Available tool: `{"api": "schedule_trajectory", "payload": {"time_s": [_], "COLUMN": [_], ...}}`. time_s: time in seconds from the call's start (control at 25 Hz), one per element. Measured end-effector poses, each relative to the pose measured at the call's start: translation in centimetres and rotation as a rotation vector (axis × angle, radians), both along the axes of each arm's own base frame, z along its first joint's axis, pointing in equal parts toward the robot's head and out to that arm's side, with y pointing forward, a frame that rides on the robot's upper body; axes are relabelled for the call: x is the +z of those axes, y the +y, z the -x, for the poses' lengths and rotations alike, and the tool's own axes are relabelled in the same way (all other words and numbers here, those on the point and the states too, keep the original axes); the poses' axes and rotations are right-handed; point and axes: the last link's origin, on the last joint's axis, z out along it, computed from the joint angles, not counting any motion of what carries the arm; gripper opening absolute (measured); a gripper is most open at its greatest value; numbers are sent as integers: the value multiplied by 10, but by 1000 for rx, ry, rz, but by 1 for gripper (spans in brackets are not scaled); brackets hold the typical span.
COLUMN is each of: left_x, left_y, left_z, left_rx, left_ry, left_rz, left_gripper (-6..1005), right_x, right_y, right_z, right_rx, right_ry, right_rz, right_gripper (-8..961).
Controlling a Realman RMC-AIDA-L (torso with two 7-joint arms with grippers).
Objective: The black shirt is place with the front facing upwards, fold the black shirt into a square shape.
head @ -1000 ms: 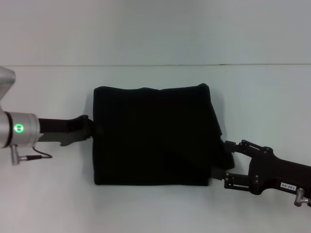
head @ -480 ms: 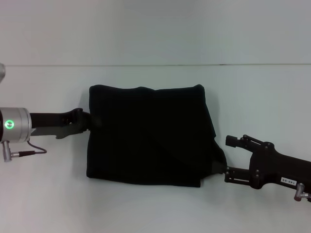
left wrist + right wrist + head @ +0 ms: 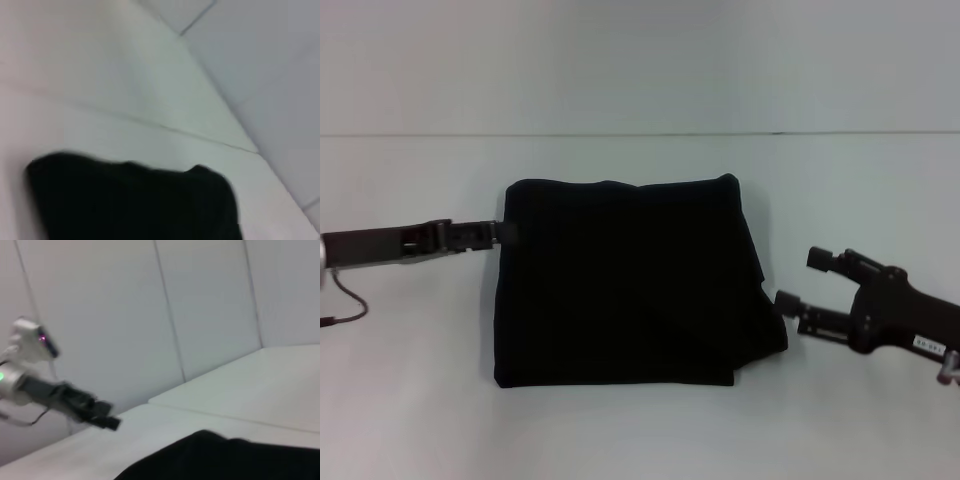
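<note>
right pincer spread beside black shirt; left pincer unclear; shirt nearly square.

Black shirt cut off by frame edge in both wrist views; chest lettering hidden.

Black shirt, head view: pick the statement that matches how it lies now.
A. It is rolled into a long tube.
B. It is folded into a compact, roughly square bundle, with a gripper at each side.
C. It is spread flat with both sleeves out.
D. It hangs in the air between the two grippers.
B: the black shirt lies folded, roughly square, on the table, with the left gripper at one side edge and the open right gripper just off the other.
</note>
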Motion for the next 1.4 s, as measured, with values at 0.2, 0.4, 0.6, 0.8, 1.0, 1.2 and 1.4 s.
{"api": "schedule_trajectory", "payload": {"time_s": [0.2,0.4,0.6,0.8,1.0,1.2,1.4], "left_x": [7,0,-13,-32,-37,-39,-41], "left_y": [-24,-67,-89,-100,-108,-106,-105], "left_z": [-3,-5,1,16,26,32,33], "left_rx": [-244,-591,-664,-631,-610,-587,-583], "left_ry": [-16,12,51,120,154,196,206], "left_rz": [-95,-179,-175,-119,-125,-113,-98], "left_gripper": [650,846,934,934,934,934,934], "right_x": [7,9,-1,-21,-28,-26,-25], "right_y": [16,21,7,-9,-20,-20,-20], "right_z": [1,10,12,-1,-14,-16,-16], "right_rx": [-123,-35,133,170,144,140,139], "right_ry": [80,0,-105,-203,-231,-235,-231], "right_rz": [-14,67,39,55,35,26,20], "right_gripper": [944,944,944,944,944,944,944]}}
